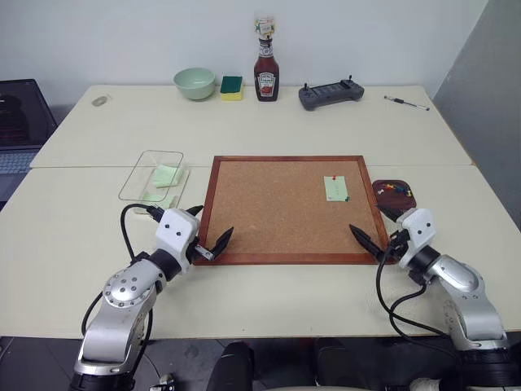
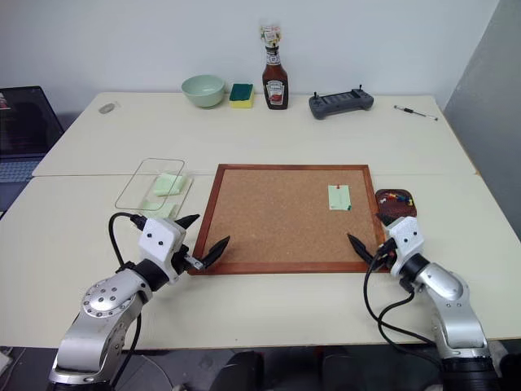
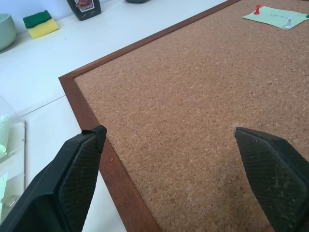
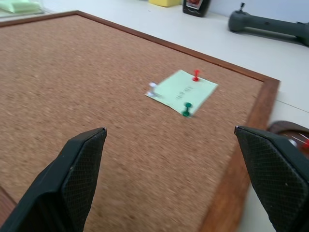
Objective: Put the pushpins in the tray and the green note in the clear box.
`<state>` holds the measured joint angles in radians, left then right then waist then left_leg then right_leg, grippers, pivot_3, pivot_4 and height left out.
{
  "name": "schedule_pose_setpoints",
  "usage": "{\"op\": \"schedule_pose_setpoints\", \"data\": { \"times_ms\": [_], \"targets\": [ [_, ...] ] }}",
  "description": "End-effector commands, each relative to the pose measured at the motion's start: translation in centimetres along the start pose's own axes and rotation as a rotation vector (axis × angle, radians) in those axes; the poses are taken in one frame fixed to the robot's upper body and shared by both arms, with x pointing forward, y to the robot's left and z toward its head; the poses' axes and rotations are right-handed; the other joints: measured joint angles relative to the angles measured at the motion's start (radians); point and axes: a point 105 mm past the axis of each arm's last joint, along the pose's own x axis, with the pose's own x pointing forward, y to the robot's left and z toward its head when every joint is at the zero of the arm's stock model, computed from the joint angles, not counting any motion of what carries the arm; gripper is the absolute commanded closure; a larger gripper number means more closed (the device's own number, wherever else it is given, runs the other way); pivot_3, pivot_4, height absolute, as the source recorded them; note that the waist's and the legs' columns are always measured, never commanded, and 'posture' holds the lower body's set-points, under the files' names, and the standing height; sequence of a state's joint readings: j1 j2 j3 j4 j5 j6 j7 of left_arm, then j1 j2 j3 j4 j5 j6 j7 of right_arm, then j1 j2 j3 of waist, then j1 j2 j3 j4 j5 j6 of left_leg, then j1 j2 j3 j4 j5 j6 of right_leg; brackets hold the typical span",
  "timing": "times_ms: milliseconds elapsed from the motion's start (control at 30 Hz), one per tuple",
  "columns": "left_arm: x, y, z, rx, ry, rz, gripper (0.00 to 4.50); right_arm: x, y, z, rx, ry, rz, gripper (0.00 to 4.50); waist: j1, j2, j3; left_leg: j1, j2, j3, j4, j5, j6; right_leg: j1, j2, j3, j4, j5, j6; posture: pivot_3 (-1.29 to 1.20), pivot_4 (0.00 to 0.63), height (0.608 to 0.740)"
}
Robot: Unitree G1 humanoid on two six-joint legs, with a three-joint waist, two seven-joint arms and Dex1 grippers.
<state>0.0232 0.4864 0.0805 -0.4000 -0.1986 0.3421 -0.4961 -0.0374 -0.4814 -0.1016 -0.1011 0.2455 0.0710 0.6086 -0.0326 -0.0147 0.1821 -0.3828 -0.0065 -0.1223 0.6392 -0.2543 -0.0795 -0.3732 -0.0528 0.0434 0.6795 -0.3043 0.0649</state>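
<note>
Two grippers hover low over the near edge of the corkboard, both spread wide and holding nothing. The left gripper sits at the board's near left corner, one black finger over the wooden frame and the other reaching in over the cork. The right gripper sits at the near right corner, one finger over the cork and the other out past the frame, close to the tray.

Toward the far right of the cork lies the green note, flat and pinned to the board. Three pushpins hold it: a red one at its far edge, a green one at its near right corner and a pale one on its left side. The dark reddish-brown tray rests on the table just beside the board's right frame, level with the note, and a few coloured pins already lie in it.

Left of the board, just off its far left corner, stands the clear box, with pale green paper lying inside it.

Along the table's far edge, well beyond the board, sit a pale green bowl, a green-and-yellow sponge touching or nearly touching it, a ketchup bottle, a dark handheld controller and a pen.
</note>
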Motion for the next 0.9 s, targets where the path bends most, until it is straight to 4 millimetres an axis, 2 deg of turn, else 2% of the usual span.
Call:
{"op": "schedule_pose_setpoints", "data": {
  "times_ms": [33,367,533,767,900],
  "targets": [
    [0.1,0.2,1.6,0.018,-0.048,-0.014,0.01,0.1,-0.6,1.4,-0.037,-0.051,-0.018,0.00,0.000,0.000,0.000,0.000,0.000,0.000,0.000,0.000,0.000,0.000,0.000,0.000,0.000,0.000,0.000,0.00,0.150,0.740],
    [1.1,0.9,3.4,0.010,-0.070,-0.012,0.01,0.3,0.0,1.3,-0.031,-0.056,-0.001,0.00,0.000,0.000,0.000,0.000,0.000,0.000,0.000,0.000,0.000,0.000,0.000,0.000,0.000,0.000,0.000,0.00,0.150,0.740],
    [1.8,-0.4,4.5,0.021,-0.118,-0.128,0.01,0.0,-0.2,1.3,-0.028,-0.063,-0.029,0.00,0.001,0.000,0.000,0.000,0.000,0.000,0.000,0.000,0.000,0.000,0.000,0.000,0.000,0.000,0.000,0.00,0.150,0.740],
    [4.0,-1.8,5.5,0.010,-0.154,-0.282,1.02,-0.7,0.6,1.6,-0.029,-0.070,-0.031,0.00,0.001,0.000,0.000,0.000,0.000,0.000,0.000,0.000,0.000,0.000,0.000,0.000,0.000,0.000,0.000,0.00,0.150,0.740],
    [5.7,-2.6,4.9,-0.008,-0.143,-0.359,1.74,-1.1,1.1,2.0,-0.021,-0.076,-0.039,0.00,0.000,0.000,0.000,0.000,-0.001,0.001,0.000,0.000,0.000,0.000,0.000,0.001,0.000,0.000,0.000,0.00,0.150,0.740]
  ]
}}
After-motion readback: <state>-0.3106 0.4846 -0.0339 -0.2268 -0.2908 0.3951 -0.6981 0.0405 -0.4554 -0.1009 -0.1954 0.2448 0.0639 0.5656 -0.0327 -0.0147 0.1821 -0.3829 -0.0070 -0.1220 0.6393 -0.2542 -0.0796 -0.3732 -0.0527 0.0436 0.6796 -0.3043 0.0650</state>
